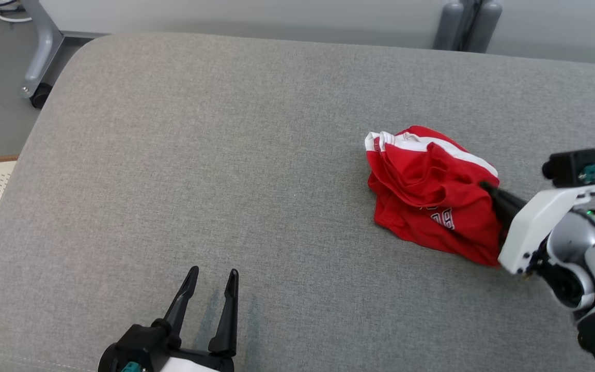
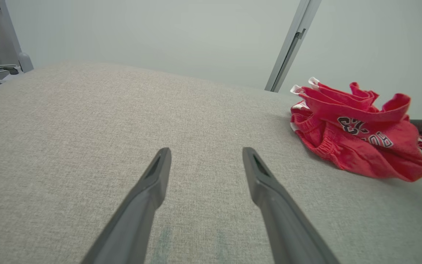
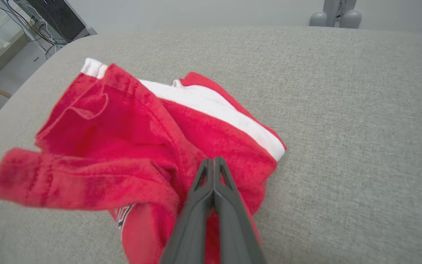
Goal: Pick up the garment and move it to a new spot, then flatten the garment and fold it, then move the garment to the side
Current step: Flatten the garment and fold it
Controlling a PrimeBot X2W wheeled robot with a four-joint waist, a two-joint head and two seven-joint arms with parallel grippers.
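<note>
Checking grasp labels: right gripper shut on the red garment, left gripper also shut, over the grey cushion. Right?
Not quite: the left gripper is open, jaws apart over the grey cushion, as the left wrist view shows. The right gripper is shut on the red garment.

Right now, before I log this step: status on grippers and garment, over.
Right gripper shut on red garment, at its right edge. Left gripper open, idle above grey cushion. Garment crumpled. No obstruction seen.

Garment (image 1: 426,191) soft matt cloth; cushion (image 1: 225,155) coarse woven (grey).
</note>
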